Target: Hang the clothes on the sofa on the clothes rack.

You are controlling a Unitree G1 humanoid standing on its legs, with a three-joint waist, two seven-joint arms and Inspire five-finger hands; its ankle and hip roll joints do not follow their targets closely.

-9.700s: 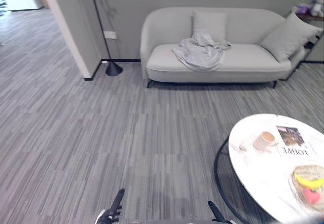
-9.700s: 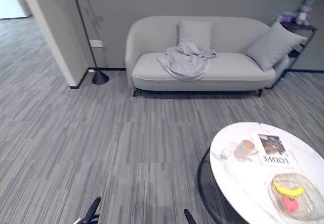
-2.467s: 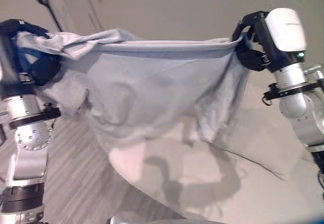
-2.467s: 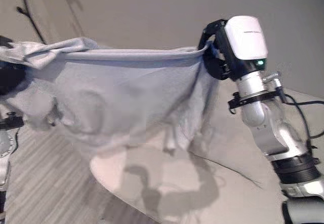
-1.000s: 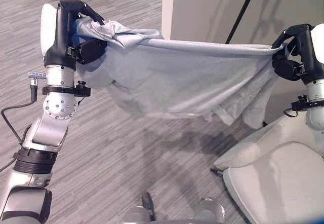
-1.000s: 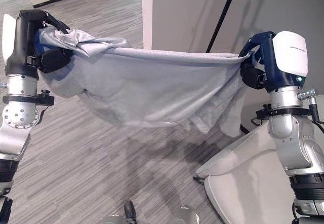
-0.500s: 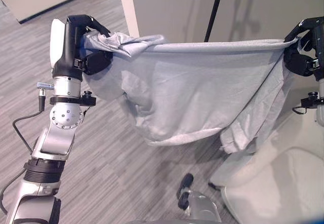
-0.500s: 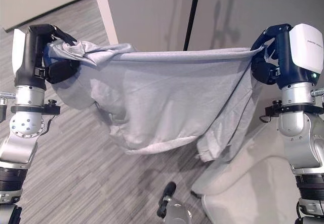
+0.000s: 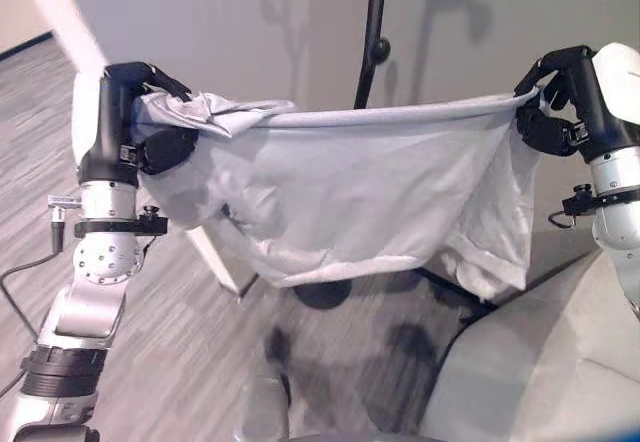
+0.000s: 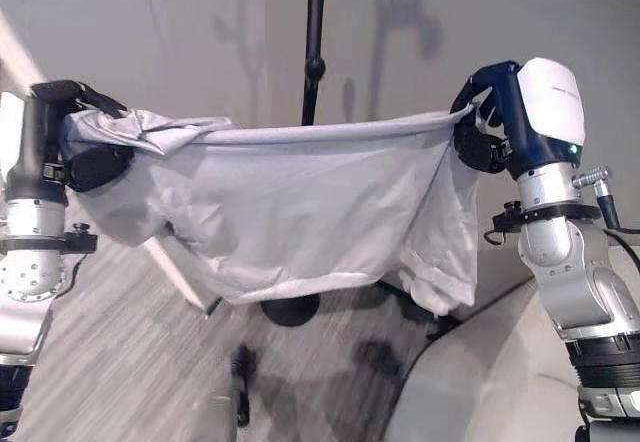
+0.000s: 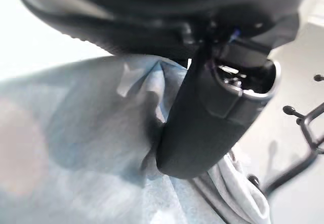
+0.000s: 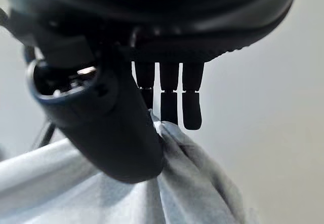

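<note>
Stretching taut in front of the black metal clothes rack pole (image 9: 374,37), the pale grey cloth garment (image 9: 370,197) hangs between the left hand (image 9: 150,112) and right hand (image 9: 550,97), both clenched on its upper edge.

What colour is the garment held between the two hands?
Plain light grey garment, no pattern; it shows best in the left eye view.

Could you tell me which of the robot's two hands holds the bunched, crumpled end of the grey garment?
The left hand: the garment is wadded into thick folds at its grip, whereas at the right hand the cloth is pinched at a thin, taut edge.
</note>
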